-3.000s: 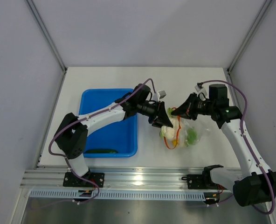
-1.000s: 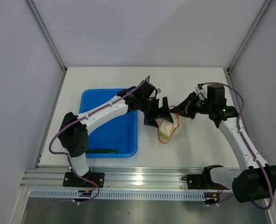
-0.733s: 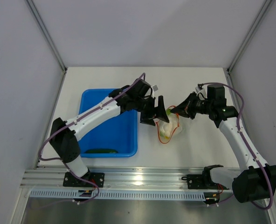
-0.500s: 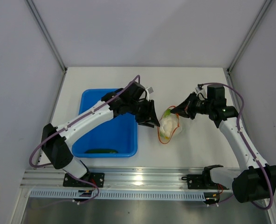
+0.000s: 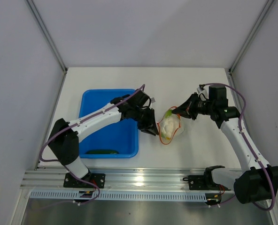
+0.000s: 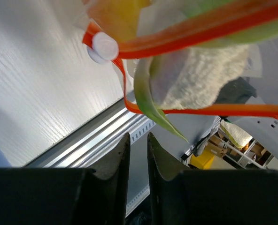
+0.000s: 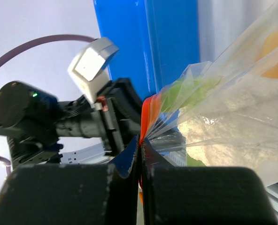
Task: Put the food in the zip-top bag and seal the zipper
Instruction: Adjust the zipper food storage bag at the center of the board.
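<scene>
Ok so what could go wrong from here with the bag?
The zip-top bag, mouth open, is held by the right gripper only at the zipper; a slip could spill the cauliflower. The left gripper sits close to the mouth and might snag it. Sealing now would leave the cucumber in the blue tray.

Cauliflower (image 6: 200, 75) inside open zip-top bag (image 7: 233, 70)

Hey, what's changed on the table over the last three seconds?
The left end effector let go of the cauliflower in the zip-top bag and drew back toward the blue tray, its jaws narrowing, empty. The bag, spread out before, is bunched up. Unchanged: the right end effector pinching the bag's mouth, the cucumber in the tray.
</scene>
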Action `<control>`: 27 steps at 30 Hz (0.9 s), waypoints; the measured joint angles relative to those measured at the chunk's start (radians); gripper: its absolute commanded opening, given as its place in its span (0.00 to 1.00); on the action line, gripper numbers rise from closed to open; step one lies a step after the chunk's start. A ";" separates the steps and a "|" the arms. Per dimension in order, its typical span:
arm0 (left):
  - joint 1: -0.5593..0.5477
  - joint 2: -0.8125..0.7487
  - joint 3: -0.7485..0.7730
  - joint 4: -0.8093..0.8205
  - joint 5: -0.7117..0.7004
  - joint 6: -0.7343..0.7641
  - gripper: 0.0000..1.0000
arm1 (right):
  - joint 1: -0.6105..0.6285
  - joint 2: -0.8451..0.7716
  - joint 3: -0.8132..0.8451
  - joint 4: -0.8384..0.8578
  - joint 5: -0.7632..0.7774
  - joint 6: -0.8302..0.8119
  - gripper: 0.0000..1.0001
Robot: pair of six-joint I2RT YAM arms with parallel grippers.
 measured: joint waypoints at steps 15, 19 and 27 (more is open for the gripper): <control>0.000 0.098 -0.035 0.093 0.008 -0.011 0.31 | -0.003 0.000 0.000 0.000 0.000 0.000 0.00; 0.000 0.119 -0.035 0.100 0.007 -0.014 0.31 | -0.003 0.000 0.000 0.000 0.000 0.000 0.00; 0.000 0.160 -0.034 0.125 0.008 -0.021 0.34 | -0.003 0.000 0.000 0.000 0.000 0.004 0.00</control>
